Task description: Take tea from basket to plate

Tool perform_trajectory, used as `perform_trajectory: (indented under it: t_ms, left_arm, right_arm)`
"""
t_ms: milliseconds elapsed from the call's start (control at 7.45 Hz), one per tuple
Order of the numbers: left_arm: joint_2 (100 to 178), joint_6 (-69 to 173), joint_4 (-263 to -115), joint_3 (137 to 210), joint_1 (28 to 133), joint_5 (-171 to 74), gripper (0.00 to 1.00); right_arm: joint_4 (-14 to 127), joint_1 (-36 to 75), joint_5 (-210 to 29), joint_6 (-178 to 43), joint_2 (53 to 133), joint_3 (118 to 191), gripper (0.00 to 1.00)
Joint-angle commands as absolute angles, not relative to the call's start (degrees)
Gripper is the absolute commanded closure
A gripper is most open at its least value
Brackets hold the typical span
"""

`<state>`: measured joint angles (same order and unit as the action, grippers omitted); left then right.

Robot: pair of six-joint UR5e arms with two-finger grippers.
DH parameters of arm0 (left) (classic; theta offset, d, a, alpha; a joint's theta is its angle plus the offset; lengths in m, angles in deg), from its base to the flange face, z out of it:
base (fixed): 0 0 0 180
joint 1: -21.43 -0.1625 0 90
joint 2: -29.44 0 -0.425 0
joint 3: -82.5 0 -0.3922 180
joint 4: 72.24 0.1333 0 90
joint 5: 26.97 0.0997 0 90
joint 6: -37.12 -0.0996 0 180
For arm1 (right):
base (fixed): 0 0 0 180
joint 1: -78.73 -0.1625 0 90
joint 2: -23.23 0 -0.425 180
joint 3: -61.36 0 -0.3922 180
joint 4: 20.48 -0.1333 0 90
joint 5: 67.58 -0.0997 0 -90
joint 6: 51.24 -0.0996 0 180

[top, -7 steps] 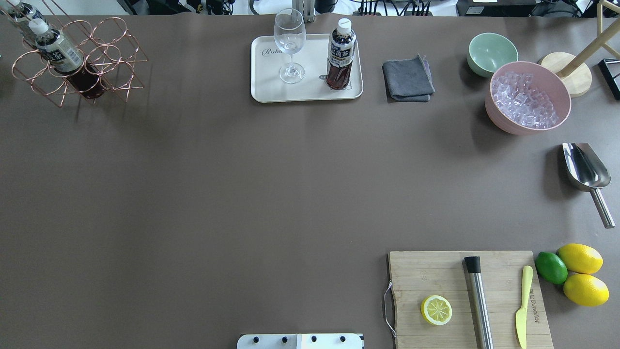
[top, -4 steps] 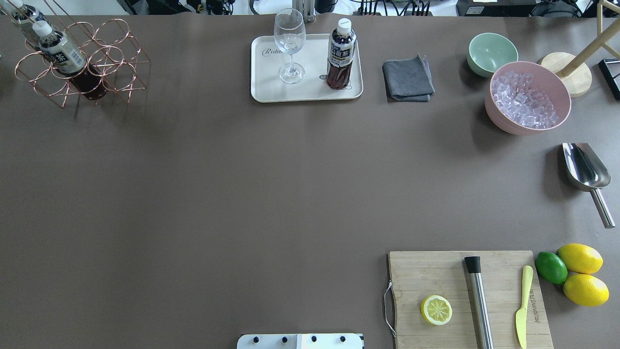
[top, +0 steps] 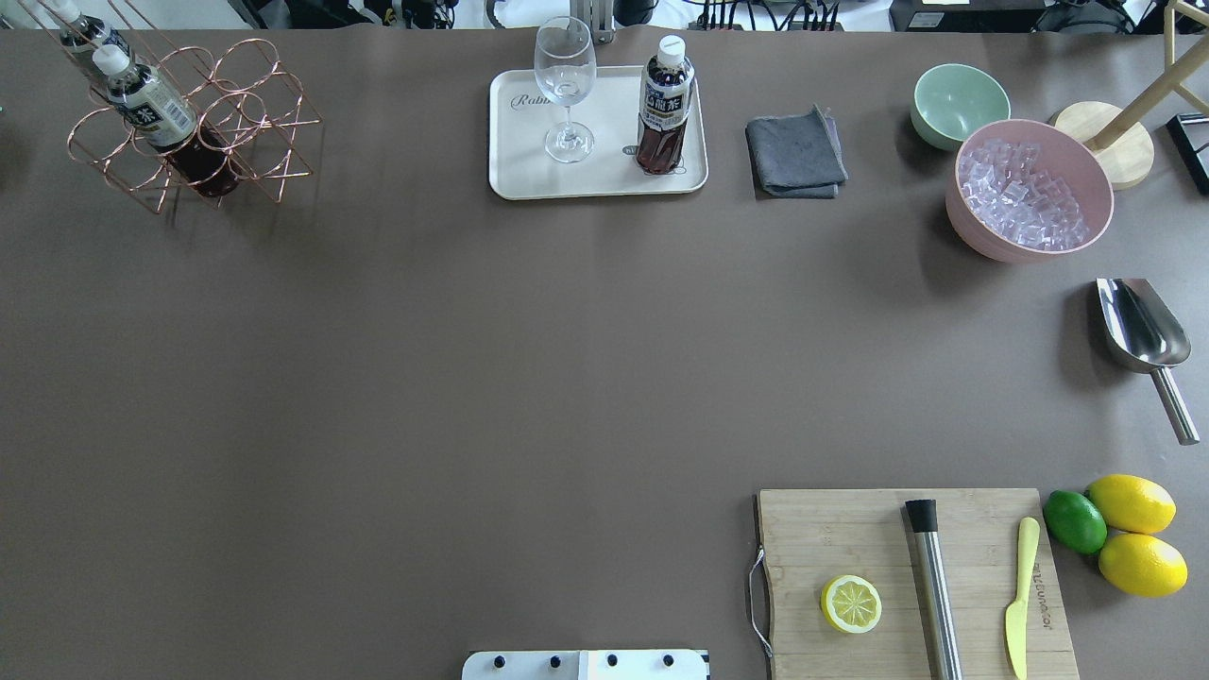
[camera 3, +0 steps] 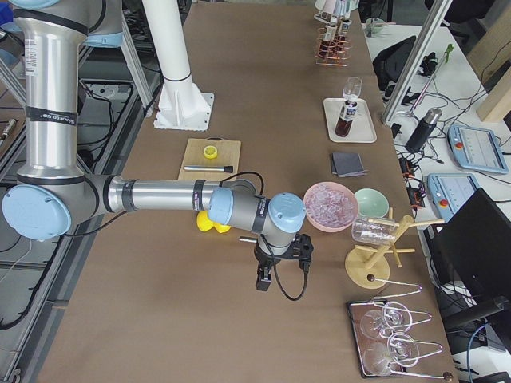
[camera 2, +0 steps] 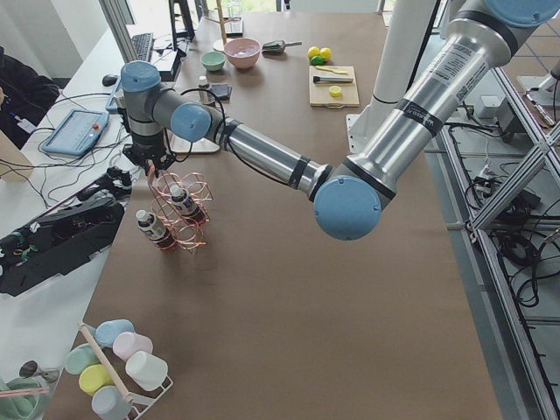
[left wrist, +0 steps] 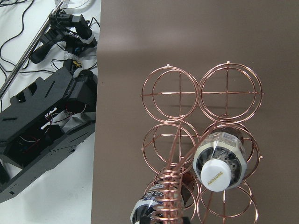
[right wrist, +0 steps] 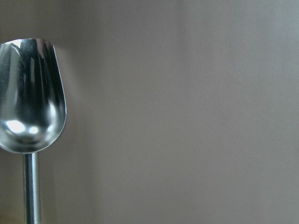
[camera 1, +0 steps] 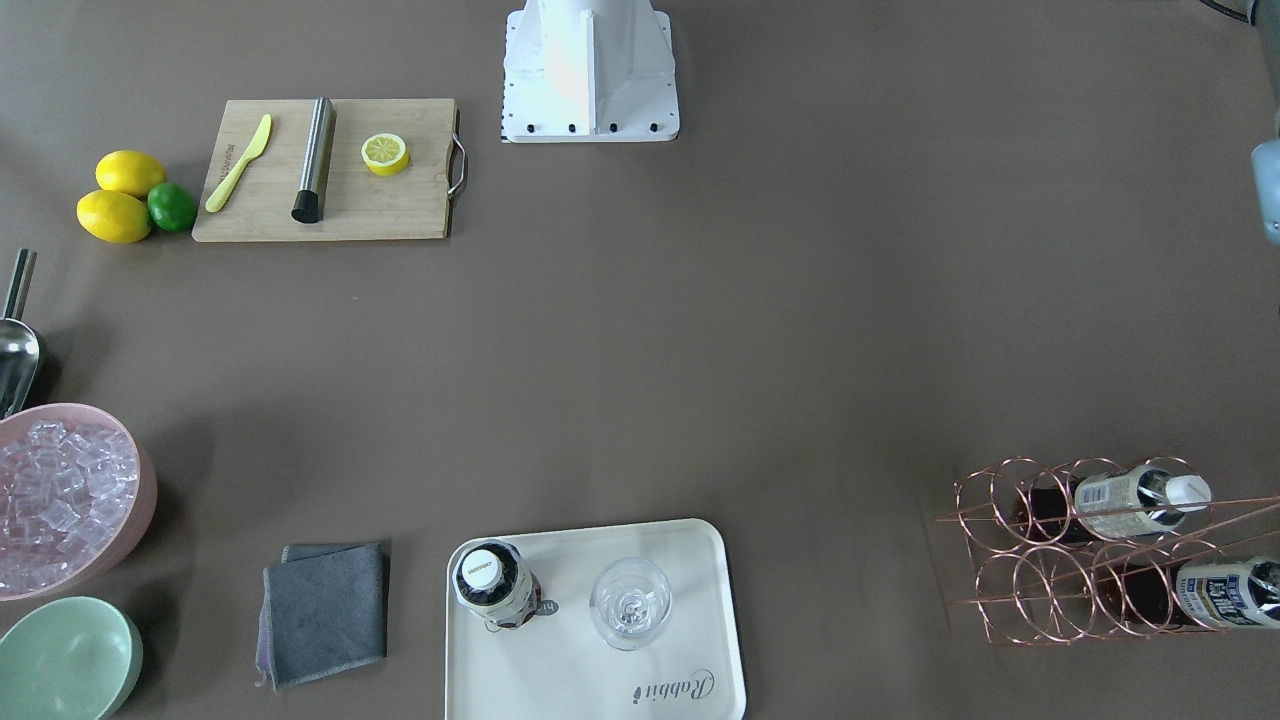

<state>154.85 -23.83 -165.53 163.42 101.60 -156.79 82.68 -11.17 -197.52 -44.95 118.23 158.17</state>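
Fingers first, and the news is thin. But for their tips in the left wrist view, my left fingers (camera 2: 150, 163) show only in the view from the left end of the desk, where they sit right at the top of the basket's (top: 247, 111) coiled handle (left wrist: 170, 198). From that angle I cannot tell whether they are wide, narrow or clamped on the wire. My right fingers (camera 3: 279, 258) show only in the view from the right end. They hang low over the desk (top: 472, 378) near the pink ice bowl (camera 3: 330, 206), and their state I cannot tell either. The camera on that wrist looks down on the steel scoop (right wrist: 30, 93), which lies on bare desk.

One tea (top: 664, 111) stands upright on the plate (top: 524, 175), at the corner nearest the grey cloth (top: 795, 154), with a wine glass (top: 565, 90) beside it and apart from it. Two more bottles lie in the basket at the far left corner of the desk. One (camera 1: 1130, 503) is in the row nearer me. The other (camera 1: 1225, 592) is in the row behind. Their white caps point outward, toward the desk's left end.
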Motion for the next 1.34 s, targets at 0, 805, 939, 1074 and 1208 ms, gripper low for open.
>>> perform_trajectory:
  t_ms: [0,805,939,1074,1208]
  left_arm:
    - [155.56,-23.53,-165.49,163.36,101.15,-156.78,1.0]
    - [155.92,-23.44,-165.75,162.57,100.44,-154.32,1.0]
    - [156.0,-23.44,-165.75,162.66,100.44,-154.32,1.0]
    - [155.92,-23.35,-165.75,162.66,100.44,-154.32,1.0]
    - [155.83,-23.26,-165.75,162.57,100.44,-154.23,1.0]
  right_arm:
    - [79.91,-12.76,-198.36,-47.97,118.59,157.6,0.0]
    - [65.82,-13.82,-201.87,-48.69,122.63,156.81,0.0]
    - [65.83,-14.25,-202.66,-48.87,122.63,155.94,0.0]
    - [66.0,-14.43,-202.67,-50.35,122.54,155.23,0.0]
    - [67.57,-14.61,-203.37,-53.32,122.46,155.4,0.0]
